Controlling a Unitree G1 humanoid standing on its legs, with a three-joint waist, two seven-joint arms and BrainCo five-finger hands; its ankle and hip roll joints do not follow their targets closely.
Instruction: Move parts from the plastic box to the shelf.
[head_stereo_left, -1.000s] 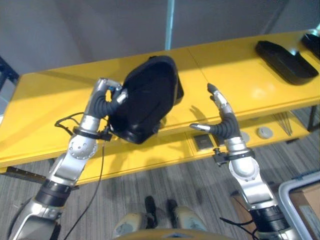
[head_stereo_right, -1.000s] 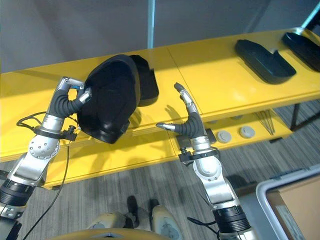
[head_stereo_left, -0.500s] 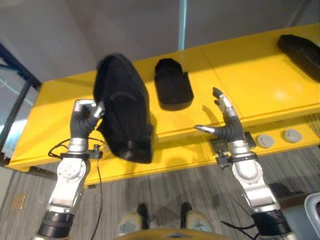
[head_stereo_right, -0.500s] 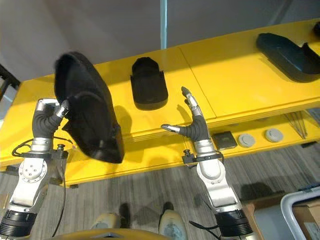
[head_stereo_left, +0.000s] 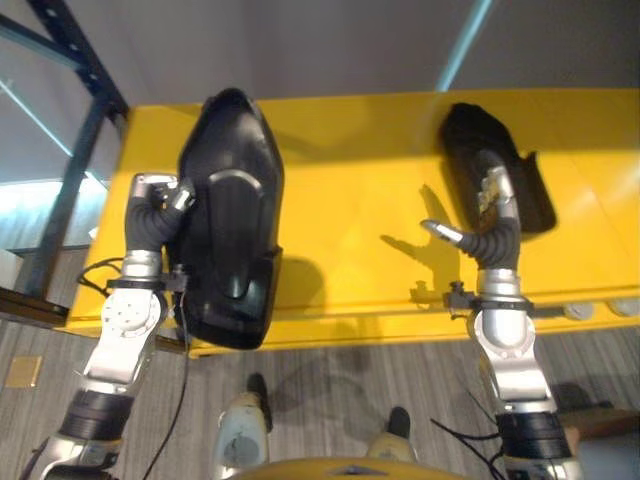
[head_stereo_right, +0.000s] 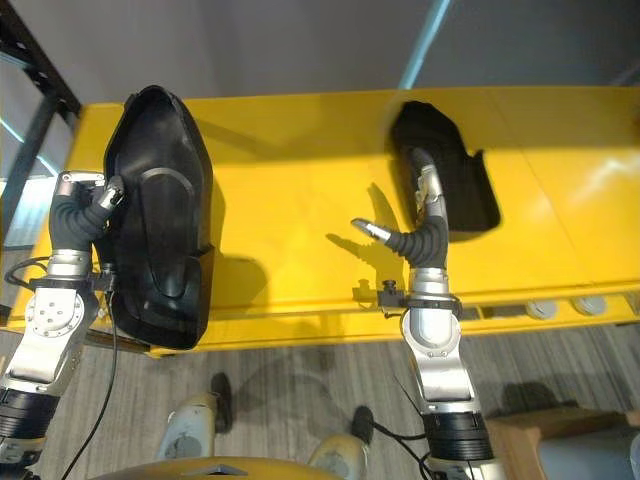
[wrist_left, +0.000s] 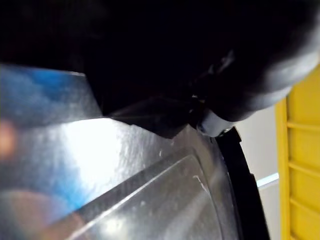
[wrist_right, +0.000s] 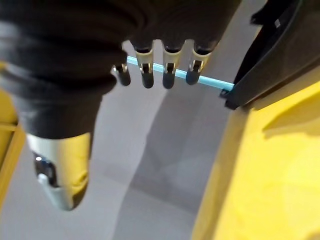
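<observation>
The left hand (head_stereo_left: 158, 205) is gripping the near-left edge of a large black moulded part (head_stereo_left: 232, 250), its fingers curling round the rim and mostly hiding behind it. The part is overhanging the front edge of the yellow shelf (head_stereo_left: 350, 240); I cannot tell whether it is resting there. The right hand (head_stereo_right: 418, 225) is hovering empty with fingers straight and thumb spread. Beyond it, a smaller black part (head_stereo_right: 445, 180) is lying on the shelf, partly covered by those fingers.

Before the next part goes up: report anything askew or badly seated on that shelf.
The large black part in the left hand overhangs the yellow shelf's front edge, not fully seated. The smaller black part lies wholly on the shelf.
</observation>
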